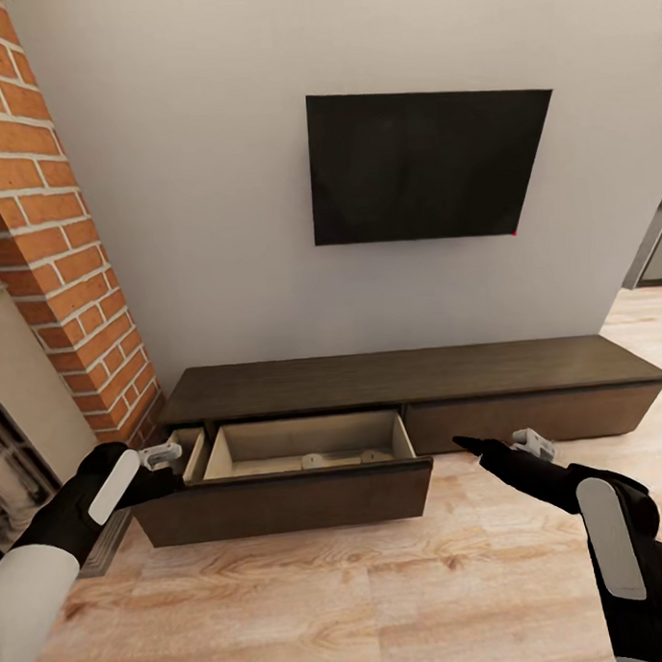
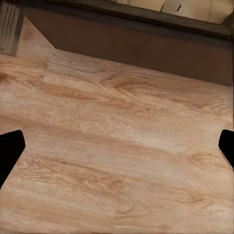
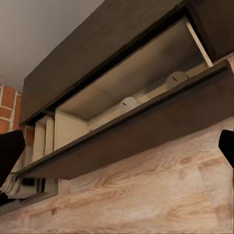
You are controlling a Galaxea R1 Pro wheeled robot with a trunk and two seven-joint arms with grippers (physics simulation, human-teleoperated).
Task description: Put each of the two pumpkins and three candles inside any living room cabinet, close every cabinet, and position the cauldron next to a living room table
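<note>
The long dark cabinet [image 1: 410, 376] stands against the wall with its left drawer [image 1: 290, 496] pulled out, its pale wood inside showing. Two candles [image 1: 313, 460] [image 1: 375, 455] sit low along the drawer's front wall; their pale tops also show in the right wrist view [image 3: 129, 104] [image 3: 175, 79]. My left gripper [image 1: 165, 456] hangs open by the drawer's left end, over bare floor [image 2: 117, 148]. Right of the drawer, my right gripper [image 1: 500, 446] is open and empty, facing the drawer front [image 3: 117, 146]. The pumpkins and the cauldron are out of view.
A black TV [image 1: 430, 163] hangs on the wall above the cabinet. A brick column [image 1: 57, 237] rises at the left, close to my left arm. The cabinet's right drawer front [image 1: 537, 413] is shut. Wooden floor [image 1: 381, 598] spreads in front, with a doorway [image 1: 655, 249] at far right.
</note>
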